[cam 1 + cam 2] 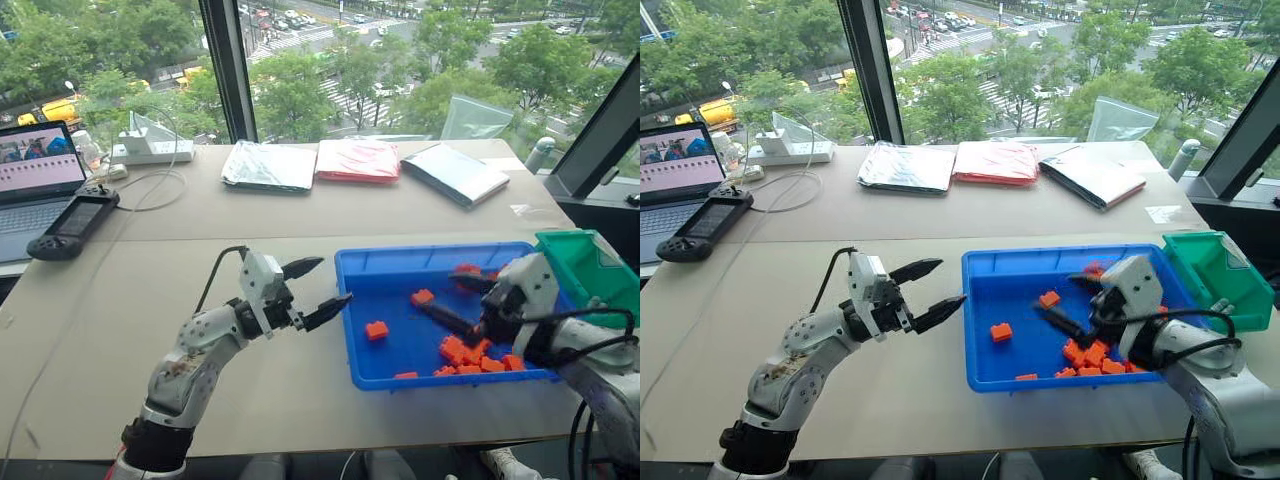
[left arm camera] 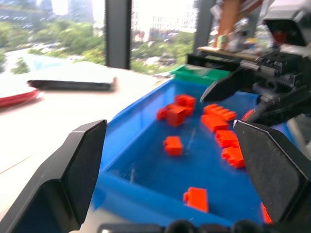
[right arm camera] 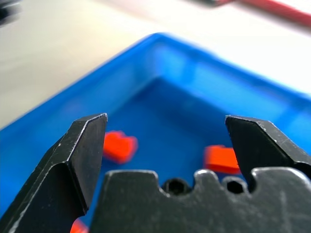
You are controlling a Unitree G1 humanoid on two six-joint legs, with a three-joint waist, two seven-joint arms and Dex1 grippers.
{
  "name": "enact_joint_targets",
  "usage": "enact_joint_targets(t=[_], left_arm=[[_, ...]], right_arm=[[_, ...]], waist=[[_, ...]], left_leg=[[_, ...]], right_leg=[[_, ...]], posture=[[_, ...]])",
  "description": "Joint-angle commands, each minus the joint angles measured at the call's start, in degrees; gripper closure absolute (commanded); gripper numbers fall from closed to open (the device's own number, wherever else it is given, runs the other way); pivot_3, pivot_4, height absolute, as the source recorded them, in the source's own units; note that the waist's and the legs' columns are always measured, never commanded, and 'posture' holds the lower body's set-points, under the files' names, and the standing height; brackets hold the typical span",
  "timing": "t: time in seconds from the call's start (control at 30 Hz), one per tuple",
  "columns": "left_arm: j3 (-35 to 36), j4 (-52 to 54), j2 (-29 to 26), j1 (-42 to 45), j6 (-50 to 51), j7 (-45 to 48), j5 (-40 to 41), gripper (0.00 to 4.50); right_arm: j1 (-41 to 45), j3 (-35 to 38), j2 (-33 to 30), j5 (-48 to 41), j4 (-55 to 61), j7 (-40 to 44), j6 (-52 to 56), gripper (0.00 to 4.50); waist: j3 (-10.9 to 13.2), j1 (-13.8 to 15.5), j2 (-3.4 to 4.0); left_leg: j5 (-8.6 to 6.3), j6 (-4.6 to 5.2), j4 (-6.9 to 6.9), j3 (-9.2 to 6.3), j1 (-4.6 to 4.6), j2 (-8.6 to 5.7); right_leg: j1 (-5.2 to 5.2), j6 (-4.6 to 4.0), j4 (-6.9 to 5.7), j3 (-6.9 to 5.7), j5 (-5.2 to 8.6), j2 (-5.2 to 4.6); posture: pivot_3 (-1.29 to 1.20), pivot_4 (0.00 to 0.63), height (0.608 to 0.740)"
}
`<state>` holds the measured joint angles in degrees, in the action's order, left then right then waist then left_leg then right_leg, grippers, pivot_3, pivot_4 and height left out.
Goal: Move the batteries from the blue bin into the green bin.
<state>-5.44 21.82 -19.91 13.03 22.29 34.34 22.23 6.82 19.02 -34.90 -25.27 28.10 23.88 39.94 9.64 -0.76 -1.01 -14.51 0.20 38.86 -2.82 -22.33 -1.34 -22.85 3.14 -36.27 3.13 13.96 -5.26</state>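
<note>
The right tool (image 1: 468, 302) hangs above the blue bin (image 1: 372, 377), its two fingers spread wide and gripping nothing, tips pointing toward the bin's left end. Orange bricks (image 1: 468, 355) lie heaped below it, with single bricks (image 1: 376, 330) scattered further ahead of its tips. No batteries can be made out among them: if any remain, they are hidden under the wrist or buried in the brick pile. That is the first risk. Lowering and closing here would most likely catch a brick, or nothing, and a brick carried over would spoil the sort.

The green bin (image 1: 590, 268) sits behind this tool, touching or just beside the blue bin's right end. A slim smooth cylinder could roll out of a wide grip on that short swing, or the wrist could clip the green rim and shove the bin.

The left tool (image 1: 318, 290) hovers over the bare tabletop (image 1: 120, 300) just outside the blue bin's left wall, fingers also apart and empty, pointing at the bin. If both tools work the bin together they could collide, or the left one could push the wall and slide the whole bin.
</note>
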Motion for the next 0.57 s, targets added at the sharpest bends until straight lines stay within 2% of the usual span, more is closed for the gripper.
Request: enact_joint_targets(t=[0.03, 0.13, 0.2, 0.27, 0.57], left_arm=[[5.1, 2.4, 4.7, 0.4, 4.5, -14.3, -2.9, 0.0], [7.6, 0.1, 9.1, 2.2, 4.1, -23.4, -7.0, 0.0], [8.2, -0.6, 10.7, 3.2, 3.9, -25.8, -7.9, 0.0], [8.4, -1.3, 12.0, 3.6, 3.3, -27.7, -8.7, 0.0], [9.5, -3.1, 13.9, 3.4, 2.4, -30.4, -9.9, 0.0]], right_arm=[[-0.2, 0.4, 2.6, 12.4, 0.6, -13.9, -5.1, 0.03], [-1.9, -1.4, 6.7, 16.1, 1.6, -18.2, -7.2, 0.03], [-2.2, -4.4, 6.6, 19.9, 0.4, -19.0, -8.8, 0.03], [-1.5, -6.3, 6.9, 22.0, -1.5, -19.3, -10.2, 0.03], [1.4, -6.5, 7.5, 24.4, -6.7, -19.0, -12.9, 0.03]], waist=[[0.0, 0.4, 0.02], [-0.1, 0.9, -0.04], [-0.1, 0.9, -0.04], [-0.1, 0.8, -0.04], [0.0, 0.3, -0.04]], left_leg=[[0.02, -0.03, -0.03, 0.01, 0.0, -0.02], [0.02, -0.04, -0.07, -0.07, -0.16, 0.0], [0.02, -0.04, -0.08, -0.01, -0.24, -0.02], [0.04, -0.07, -0.04, 0.03, -0.27, -0.08], [0.04, -0.08, -0.05, 0.04, -0.15, -0.08]], right_leg=[[-0.05, 0.0, -0.04, 0.03, 0.0, -0.01], [-0.22, -0.01, -0.06, -0.04, 0.0, 0.02], [-0.32, -0.01, -0.07, 0.03, 0.0, -0.01], [-0.36, 0.0, -0.11, 0.08, -0.01, -0.06], [-0.28, 0.02, -0.16, 0.12, -0.03, -0.01]], posture=[[0.0, 0.15, 0.74], [0.0, 0.15, 0.74], [0.0, 0.15, 0.74], [0.0, 0.15, 0.74], [0.0, 0.15, 0.74]])
